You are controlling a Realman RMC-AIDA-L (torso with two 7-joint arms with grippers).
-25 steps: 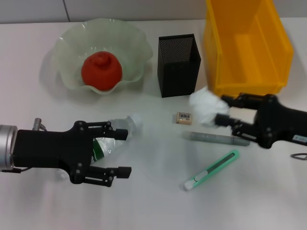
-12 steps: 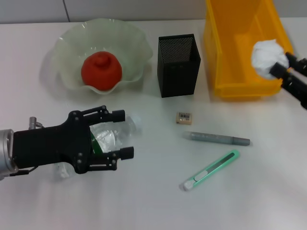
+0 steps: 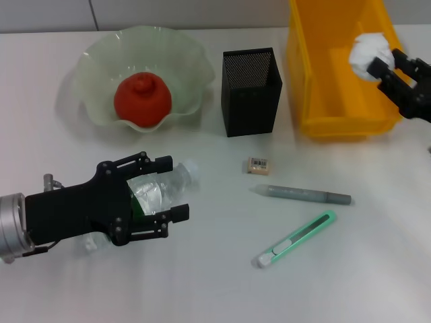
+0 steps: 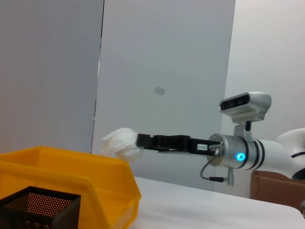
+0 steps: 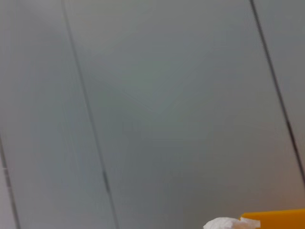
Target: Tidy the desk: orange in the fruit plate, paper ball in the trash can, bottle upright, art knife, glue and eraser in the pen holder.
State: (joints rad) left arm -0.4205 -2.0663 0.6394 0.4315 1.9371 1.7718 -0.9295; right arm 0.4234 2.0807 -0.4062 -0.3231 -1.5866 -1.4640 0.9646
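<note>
The orange sits in the fruit plate, and my right tool holds the paper ball above the yellow trash can. The bottle lies on its side below my left tool. The eraser, glue and art knife lie on the desk beside the black pen holder.

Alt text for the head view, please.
The right gripper holds the paper ball over the trash can; the left gripper is above the lying bottle. The orange sits in the fruit plate.
</note>
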